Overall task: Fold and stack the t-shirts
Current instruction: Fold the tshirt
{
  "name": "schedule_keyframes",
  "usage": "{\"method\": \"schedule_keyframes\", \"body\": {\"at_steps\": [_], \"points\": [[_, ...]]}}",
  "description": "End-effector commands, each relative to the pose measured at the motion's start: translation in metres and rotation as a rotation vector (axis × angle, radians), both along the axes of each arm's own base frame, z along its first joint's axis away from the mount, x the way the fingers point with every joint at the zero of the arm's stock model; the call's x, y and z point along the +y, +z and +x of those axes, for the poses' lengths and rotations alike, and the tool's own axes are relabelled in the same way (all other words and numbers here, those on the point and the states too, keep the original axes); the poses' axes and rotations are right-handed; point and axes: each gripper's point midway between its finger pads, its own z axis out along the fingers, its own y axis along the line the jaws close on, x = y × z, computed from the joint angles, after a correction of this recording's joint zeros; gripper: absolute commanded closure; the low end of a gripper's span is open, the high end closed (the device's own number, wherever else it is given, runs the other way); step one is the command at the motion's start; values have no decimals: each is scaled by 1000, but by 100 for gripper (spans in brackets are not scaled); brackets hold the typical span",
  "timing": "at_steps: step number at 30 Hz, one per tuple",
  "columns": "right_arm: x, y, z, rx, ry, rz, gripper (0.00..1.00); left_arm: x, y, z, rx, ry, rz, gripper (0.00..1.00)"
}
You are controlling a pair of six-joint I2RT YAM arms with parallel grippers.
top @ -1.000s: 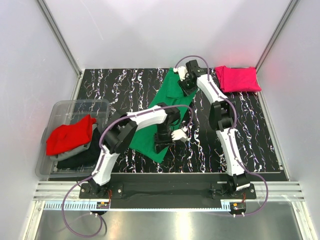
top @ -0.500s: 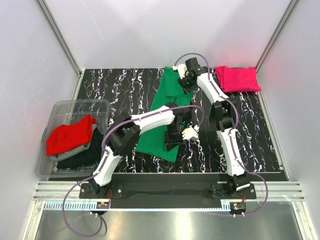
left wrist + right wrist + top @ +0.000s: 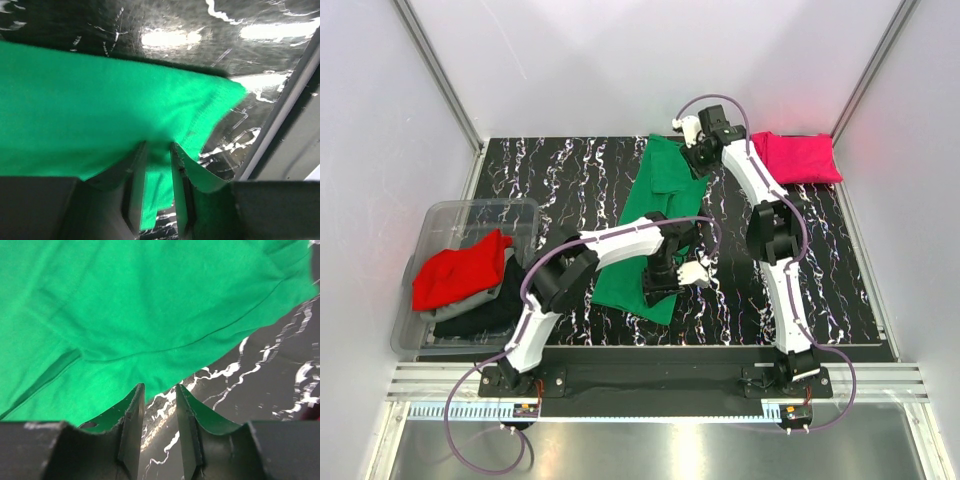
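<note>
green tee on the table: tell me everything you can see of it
The green t-shirt is bright, soft knit cloth with a stitched hem, folded into a long band. It lies slanted on the black marbled table, running from far centre towards the near side, with a few creases. The left gripper is part open on its near end. The right gripper hovers above the right edge of its far part, not gripping it.

White-and-black arms (image 3: 610, 240) trail purple cables (image 3: 715, 98).

Green tee (image 3: 658, 190) matt cloth; table (image 3: 570, 180) glossy marbled blk
</note>
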Motion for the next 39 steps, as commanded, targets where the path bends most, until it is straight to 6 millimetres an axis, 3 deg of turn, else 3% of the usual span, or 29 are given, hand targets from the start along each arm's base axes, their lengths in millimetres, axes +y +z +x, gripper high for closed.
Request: {"method": "schedule_keyframes", "body": {"at_steps": [1,6,14,21,27,30,32,33,34,35,36,37,38,39], "points": [[-9,-18,4,38,-26,28,62,-12,-14,3,5,17,-38,70],[-5,-46,5,75,2,28,62,-20,-31,1,41,31,-22,70],[3,-75,1,132,21,49,62,-58,-39,-1,38,-10,-63,69],[12,-71,14,73,46,19,61,-84,-34,0,26,-43,-123,69],[12,-67,16,60,37,17,60,-89,-29,3,14,-31,-130,68],[6,-46,22,15,-1,-1,59,-94,-6,7,-15,-6,-160,69],[0,-2,25,-48,-42,17,57,-98,35,14,-87,3,-223,67],[-2,12,24,-63,-57,36,57,-99,72,18,-144,16,-284,66],[-2,54,21,-111,-91,88,56,-98,91,22,-184,32,-310,63],[-7,74,18,-127,-118,124,55,-94,110,28,-235,55,-327,62],[-10,75,8,-93,-145,154,55,-91,128,28,-247,98,-355,60],[-7,118,-8,-105,-185,262,55,-81,162,33,-285,151,-413,55],[-6,126,-20,-75,-209,313,55,-74,177,34,-280,238,-431,48],[-11,101,-42,35,-248,337,54,-62,174,31,-256,282,-422,32]]}}
